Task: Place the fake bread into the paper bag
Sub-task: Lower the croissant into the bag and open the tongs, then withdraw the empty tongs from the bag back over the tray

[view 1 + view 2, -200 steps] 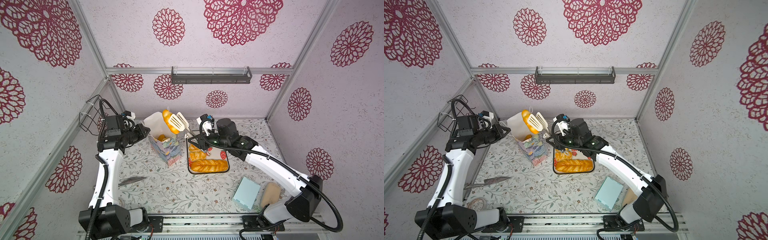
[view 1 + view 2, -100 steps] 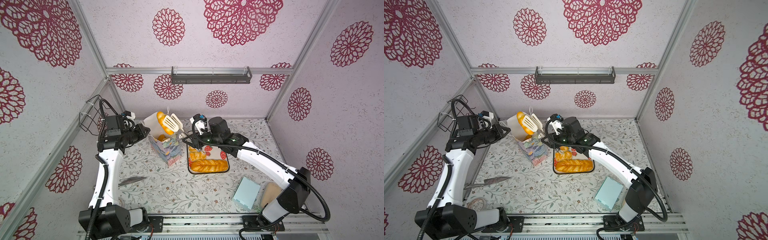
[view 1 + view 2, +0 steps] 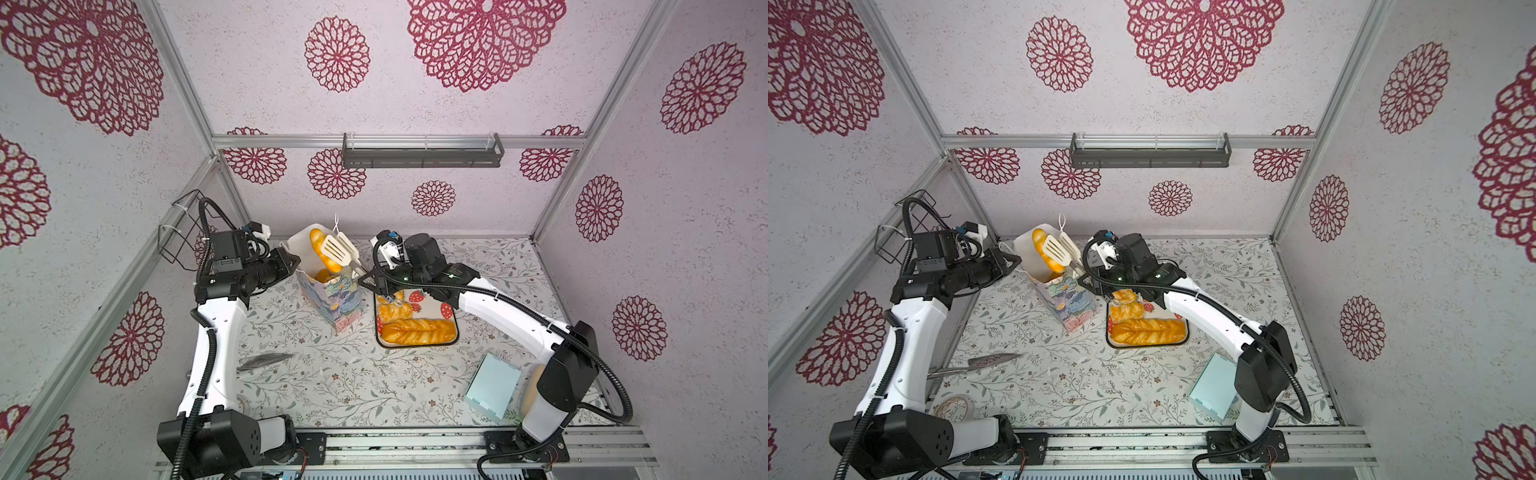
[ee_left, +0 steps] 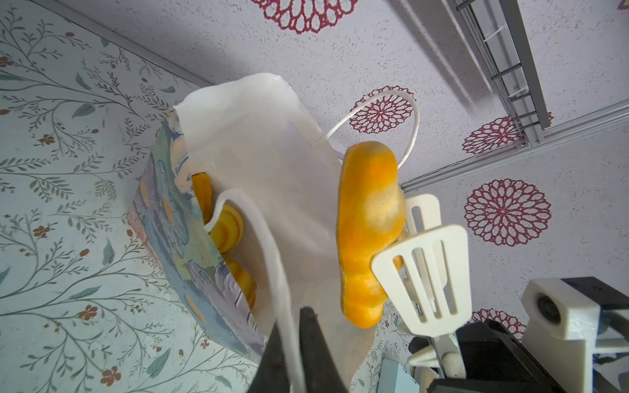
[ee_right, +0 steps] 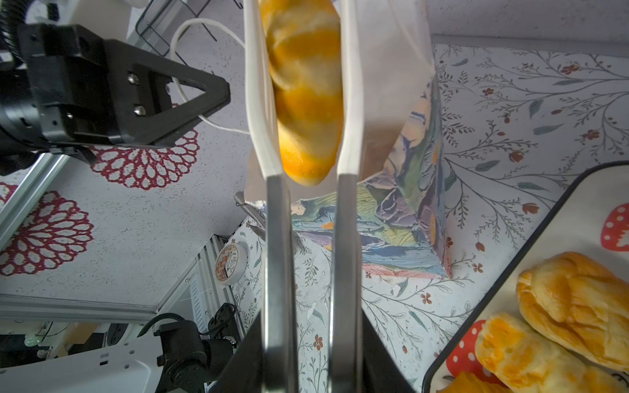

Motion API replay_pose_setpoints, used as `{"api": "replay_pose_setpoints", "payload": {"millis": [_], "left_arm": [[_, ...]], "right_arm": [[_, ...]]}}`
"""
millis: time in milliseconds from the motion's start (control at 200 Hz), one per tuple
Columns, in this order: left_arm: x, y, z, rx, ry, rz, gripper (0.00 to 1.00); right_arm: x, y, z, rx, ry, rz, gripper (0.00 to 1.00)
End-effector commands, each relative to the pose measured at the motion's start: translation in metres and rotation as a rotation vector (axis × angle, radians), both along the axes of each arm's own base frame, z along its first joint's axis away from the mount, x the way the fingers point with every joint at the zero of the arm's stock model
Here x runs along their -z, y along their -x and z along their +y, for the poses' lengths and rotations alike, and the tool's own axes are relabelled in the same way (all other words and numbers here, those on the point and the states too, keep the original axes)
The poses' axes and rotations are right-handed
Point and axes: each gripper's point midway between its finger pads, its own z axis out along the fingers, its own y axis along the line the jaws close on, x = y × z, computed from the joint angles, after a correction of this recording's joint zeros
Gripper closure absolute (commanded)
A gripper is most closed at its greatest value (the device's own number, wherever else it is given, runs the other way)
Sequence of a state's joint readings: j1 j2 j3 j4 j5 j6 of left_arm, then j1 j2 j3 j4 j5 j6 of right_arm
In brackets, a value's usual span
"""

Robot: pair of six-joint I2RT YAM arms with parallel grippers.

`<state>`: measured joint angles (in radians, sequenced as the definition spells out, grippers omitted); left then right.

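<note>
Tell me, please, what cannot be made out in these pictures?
Bottom of the paper bag: in both top views its walls, the held roll and the tongs cover it.
Hold of the left gripper: in the left wrist view the frame edge cuts off the jaws.
The beige piece: in a top view the right arm hides most of it.
The tray: in the right wrist view the frame edge cuts it off.

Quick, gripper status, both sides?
Left gripper: jaws shut on the paper bag's cord handle.
Right gripper: jaws shut on the tongs, which pinch a bread roll at the bag's mouth.
</note>
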<state>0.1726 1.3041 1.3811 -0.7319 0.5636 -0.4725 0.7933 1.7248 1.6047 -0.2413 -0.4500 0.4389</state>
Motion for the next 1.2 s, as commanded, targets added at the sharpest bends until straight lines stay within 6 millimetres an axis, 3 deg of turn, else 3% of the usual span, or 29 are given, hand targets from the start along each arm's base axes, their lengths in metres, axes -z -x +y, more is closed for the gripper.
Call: {"api": "replay_pose_setpoints", "payload": {"millis": [0,500,796,1191], "left_arm": [[-0.009,-0.002,-0.001,0.003,-0.009,-0.023,0.89],[-0.012,-0.005,-0.001,0.001,-0.001,-0.026,0.89],[-0.013,-0.004,-0.001,0.001,-0.004,-0.027,0.89],[-0.012,-0.003,-0.002,0.002,-0.005,-0.026,0.89]], "right_arm": [[-0.045,0.005,0.005,-0.025,-0.098,-0.072,0.64],[-0.044,0.009,0.000,-0.021,-0.085,-0.081,0.53],[-0.051,0.011,-0.003,-0.019,-0.090,-0.094,0.53],[-0.065,0.013,-0.027,0.040,-0.033,-0.172,0.53]]}}
